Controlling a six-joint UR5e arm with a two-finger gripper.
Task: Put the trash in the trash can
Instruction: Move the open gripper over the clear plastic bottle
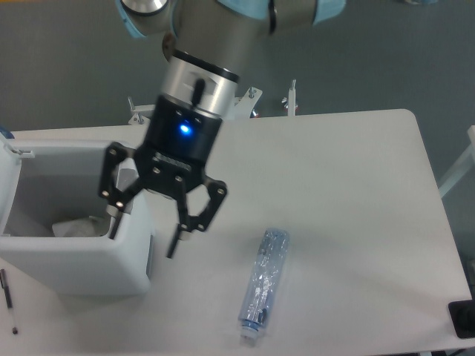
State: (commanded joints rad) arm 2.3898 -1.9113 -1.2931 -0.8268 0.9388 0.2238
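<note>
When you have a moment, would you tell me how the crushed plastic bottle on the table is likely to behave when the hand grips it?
The bottle looks flattened and creased, so it will probably give further under the fingers. It appears clear and empty, hence likely light. Its crushed shape should make it unlikely to roll, though the smooth plastic might slip in the open hand.

A white table [349, 185] with rounded corners fills most of the view, its matte top evenly lit with only soft, faint shadows. Beyond its far edge lies a dark grey floor [386, 52], plain and uniform. At the far edge, near the middle, small metal brackets [291, 100] with bolts stand up from the table's mount. On the right, a pale slanted bar [454, 174] runs beside the table's edge. A dark flat object [463, 319] sits at the near right corner, cut by the frame. At the near left, a thin pen [7, 295] lies on the table.
</note>
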